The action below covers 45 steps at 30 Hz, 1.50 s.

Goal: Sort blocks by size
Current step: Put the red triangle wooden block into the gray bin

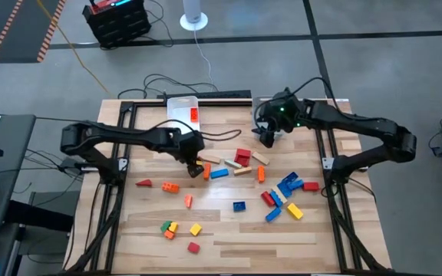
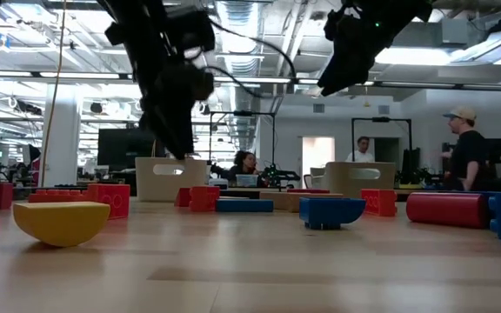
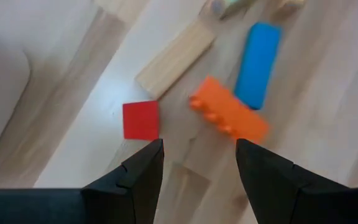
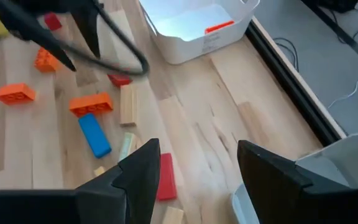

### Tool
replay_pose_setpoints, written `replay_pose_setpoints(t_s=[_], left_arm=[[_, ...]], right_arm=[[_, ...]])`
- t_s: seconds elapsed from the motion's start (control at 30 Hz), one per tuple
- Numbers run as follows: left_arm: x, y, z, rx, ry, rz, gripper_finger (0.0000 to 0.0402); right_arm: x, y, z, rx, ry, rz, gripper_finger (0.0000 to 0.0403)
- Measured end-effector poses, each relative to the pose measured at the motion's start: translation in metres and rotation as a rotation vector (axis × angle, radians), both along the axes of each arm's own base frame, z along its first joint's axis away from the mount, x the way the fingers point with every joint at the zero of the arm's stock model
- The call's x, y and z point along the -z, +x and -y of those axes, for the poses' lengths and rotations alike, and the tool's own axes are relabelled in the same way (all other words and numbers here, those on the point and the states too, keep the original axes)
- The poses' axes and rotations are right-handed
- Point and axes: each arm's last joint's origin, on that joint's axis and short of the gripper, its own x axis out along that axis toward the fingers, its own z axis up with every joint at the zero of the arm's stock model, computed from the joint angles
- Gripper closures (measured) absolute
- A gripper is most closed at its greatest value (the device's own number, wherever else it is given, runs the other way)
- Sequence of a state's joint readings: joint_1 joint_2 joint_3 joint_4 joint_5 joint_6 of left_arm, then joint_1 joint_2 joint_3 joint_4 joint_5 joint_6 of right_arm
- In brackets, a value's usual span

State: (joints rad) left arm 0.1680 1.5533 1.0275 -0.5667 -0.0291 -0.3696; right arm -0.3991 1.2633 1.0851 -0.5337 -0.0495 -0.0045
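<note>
Left arm reaches in from the left side of the counter (image 1: pixel 229 238), elbow bent, forearm running toward the middle, and the left pincer (image 1: pixel 196 166) hangs low over the scatter of blocks. Its fingers (image 3: pixel 135 180) stand apart with nothing between them, open over bare wood. Just ahead of those fingers lie a small red block (image 3: pixel 141 120) and an orange studded block (image 3: pixel 229 116), with a blue bar (image 3: pixel 257 64) touching the orange one's far side and a tan plank (image 3: pixel 175 57) beside the red one.

Over on the right, the right arm comes from the right edge, folded back, its forearm stretching toward the far side of the counter. The right pincer (image 1: pixel 267 136) is held up off the surface near the far edge, and in the level view it hangs high above the blocks. Its fingers (image 4: pixel 143 174) are spread too, holding nothing. A red bar (image 4: pixel 165 176) lies on the wood beneath them.

The clear bin (image 1: pixel 183 110) sits at the far edge between the two arms, with one red-orange block (image 1: pixel 194 115) inside it. A second clear bin (image 4: pixel 347 162) shows at the edge of the right wrist view.

The rest of the blocks stay spread on the counter: a cluster of blue, red and yellow pieces (image 1: pixel 286 195) on the right, a green, yellow and orange group (image 1: pixel 169 228) near the front left, and a red wedge (image 1: pixel 143 183) well out to the left.
</note>
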Motion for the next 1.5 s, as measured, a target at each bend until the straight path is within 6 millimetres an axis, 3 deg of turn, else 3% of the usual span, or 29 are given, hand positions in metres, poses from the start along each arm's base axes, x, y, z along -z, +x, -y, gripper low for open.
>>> replay_pose_setpoints(t_s=[0.23,0.47,0.57,0.77,0.87,1.0,1.23,1.4,1.5], left_arm=[[0.028,0.010,0.001,-0.011,0.054,-0.109,0.0205],[0.044,0.017,0.007,-0.016,0.184,-0.163,0.0217],[0.045,0.020,0.011,0.011,0.210,-0.144,0.0253],[0.044,0.023,0.015,0.032,0.207,-0.122,0.0378],[0.043,0.022,0.015,0.020,0.196,-0.113,0.0391],[0.028,0.019,0.015,0.009,0.196,-0.063,0.0399],[-0.020,0.001,0.003,-0.046,0.213,0.108,0.0401],[-0.055,-0.006,-0.010,-0.080,0.191,0.335,0.0401],[-0.074,-0.003,-0.017,-0.102,0.194,0.515,0.0401]], right_arm=[[0.001,-0.001,0.000,0.023,0.023,0.000,0.0161],[0.001,-0.001,0.000,0.024,0.023,0.000,0.0174],[0.001,-0.001,0.000,0.025,0.023,-0.001,0.0178],[0.001,-0.001,0.000,0.026,0.024,0.000,0.0182],[0.001,-0.001,0.000,0.026,0.024,-0.001,0.0182],[0.000,-0.002,0.000,0.017,0.007,-0.002,0.0182],[-0.015,-0.017,0.002,0.036,-0.078,0.032,0.0182],[-0.027,-0.027,-0.001,0.016,-0.127,0.078,0.0182],[-0.032,-0.024,-0.003,-0.083,-0.121,0.148,0.0182]])
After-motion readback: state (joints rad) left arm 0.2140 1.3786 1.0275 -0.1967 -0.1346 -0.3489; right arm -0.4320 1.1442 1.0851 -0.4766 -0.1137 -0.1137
